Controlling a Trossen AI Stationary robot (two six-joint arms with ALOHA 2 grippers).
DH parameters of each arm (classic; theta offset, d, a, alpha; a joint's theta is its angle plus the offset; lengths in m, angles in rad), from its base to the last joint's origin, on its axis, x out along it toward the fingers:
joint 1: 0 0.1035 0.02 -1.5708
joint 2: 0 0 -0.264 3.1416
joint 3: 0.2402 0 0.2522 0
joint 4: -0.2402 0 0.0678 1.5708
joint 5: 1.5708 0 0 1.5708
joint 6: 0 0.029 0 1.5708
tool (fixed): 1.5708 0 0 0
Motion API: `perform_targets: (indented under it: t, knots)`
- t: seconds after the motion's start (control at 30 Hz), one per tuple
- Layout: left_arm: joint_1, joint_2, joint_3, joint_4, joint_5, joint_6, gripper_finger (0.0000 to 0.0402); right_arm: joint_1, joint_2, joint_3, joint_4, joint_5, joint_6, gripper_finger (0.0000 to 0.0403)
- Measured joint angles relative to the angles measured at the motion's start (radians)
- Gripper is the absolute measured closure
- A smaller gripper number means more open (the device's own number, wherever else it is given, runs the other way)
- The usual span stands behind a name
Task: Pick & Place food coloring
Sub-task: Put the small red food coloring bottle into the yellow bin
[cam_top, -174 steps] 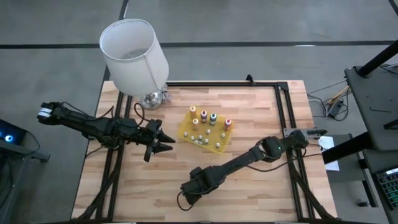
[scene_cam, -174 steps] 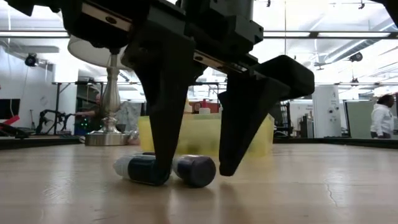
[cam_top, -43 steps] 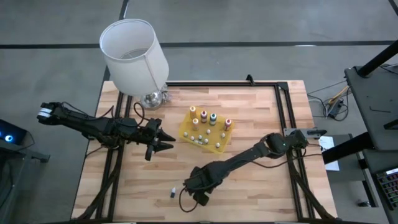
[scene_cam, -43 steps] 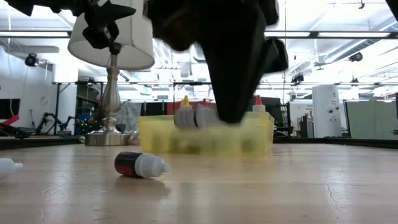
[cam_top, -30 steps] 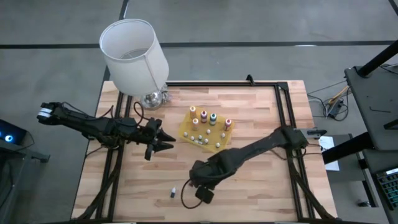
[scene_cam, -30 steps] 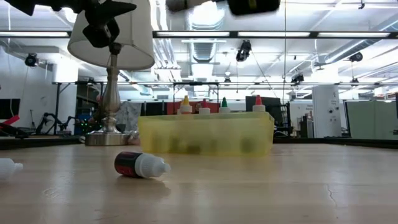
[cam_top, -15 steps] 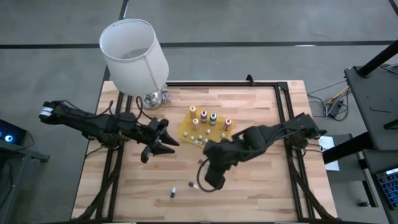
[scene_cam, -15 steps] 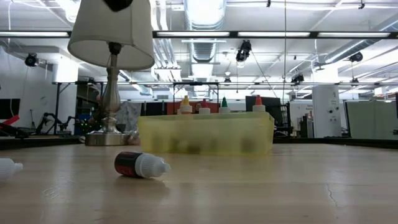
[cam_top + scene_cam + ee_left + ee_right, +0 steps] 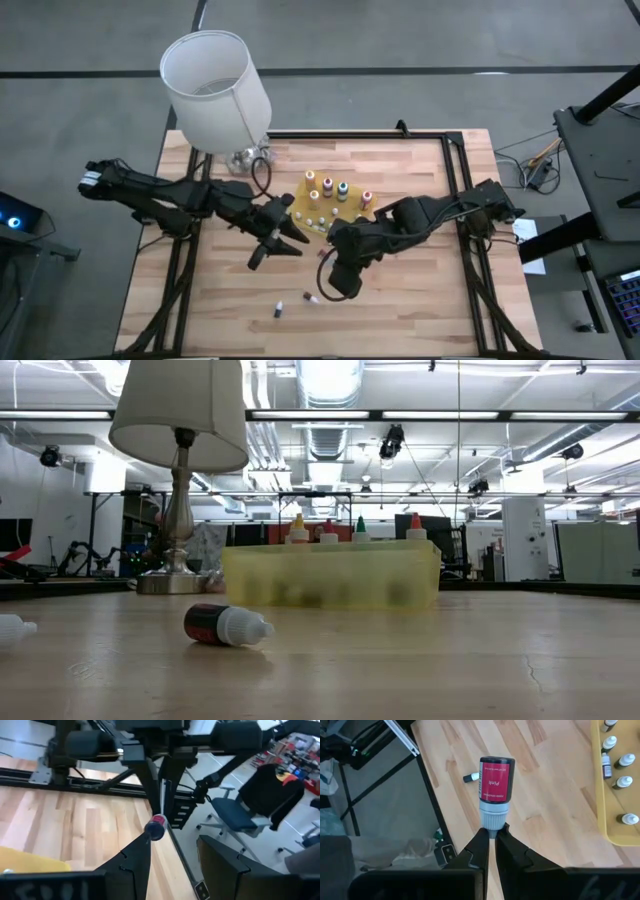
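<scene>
A white-shaded lamp stands at the wooden worktop's far left corner; a yellow tray sits mid-worktop.

Bright overhead strip lights; left wrist view blurred.

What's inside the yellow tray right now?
The yellow tray holds four tall bottles at its far side and small white-capped vials nearer. The right arm covers its near right corner, so anything there is hidden.

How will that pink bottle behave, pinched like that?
The pink bottle is pinched only by its narrow pale tip in the right gripper's jaws, so it may well swivel or slip. It looks small and light, probably rigid plastic. Its round body would likely roll if dropped.
</scene>
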Motion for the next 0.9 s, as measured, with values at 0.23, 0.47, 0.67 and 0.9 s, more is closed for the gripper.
perform_targets:
  t: [0.23,0.47,0.67,0.9]
  knots:
    - [0.0,0.093,0.056,-0.003,0.041,0.007,0.0268,0.0,0.0,0.0,0.001,0.0,0.0,0.0385]
    - [0.0,0.157,0.091,-0.003,0.056,0.006,0.0268,0.0,0.0,0.0,-0.003,-0.008,0.0,0.0385]
    - [0.003,0.159,0.093,-0.018,0.043,0.011,0.0268,0.0,0.0,0.0,-0.003,-0.011,0.003,0.0385]
    - [0.005,0.152,0.093,-0.023,0.014,0.025,0.0268,0.0,0.0,0.0,0.003,-0.011,0.003,0.0385]
